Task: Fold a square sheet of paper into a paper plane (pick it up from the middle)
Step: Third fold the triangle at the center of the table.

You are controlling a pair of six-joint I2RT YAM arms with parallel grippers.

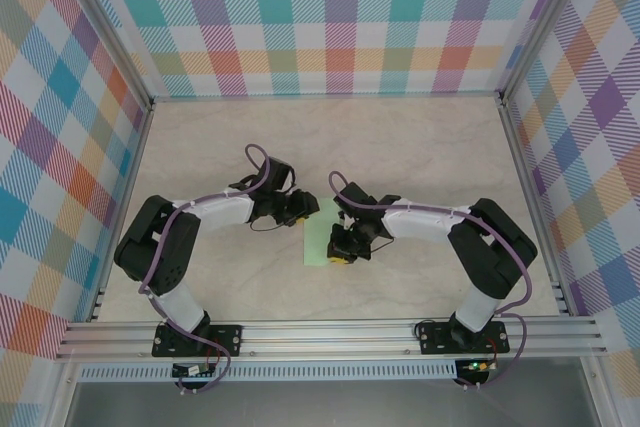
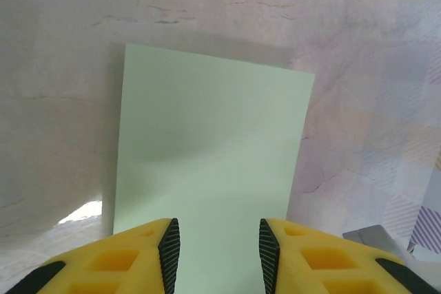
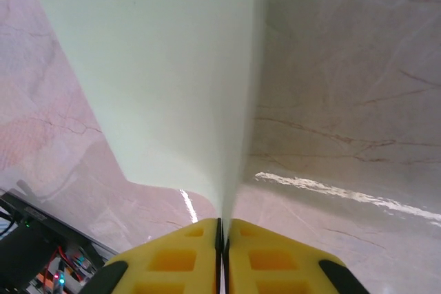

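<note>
Right claw (image 3: 221, 228) first: we see its yellow fingers pressed tight together on one edge of the paper (image 3: 165, 67). The pale green sheet comes up out of the seam between them and curves away above the bench (image 3: 344, 101). From above, we place this claw at the paper's right side, touching it.

Our left claw (image 2: 219, 246) stands partly open, with a clear gap between its two black-padded fingers. In its own camera the paper runs flat away from that gap, and its nearest edge is hidden beneath the fingers. We cannot tell whether the pads touch the sheet. From above, this claw sits at the paper's far left corner.

We see the paper as a plain rectangle, longer than it is wide, with a soft shadow across its middle. It lies between the two claws.
</note>
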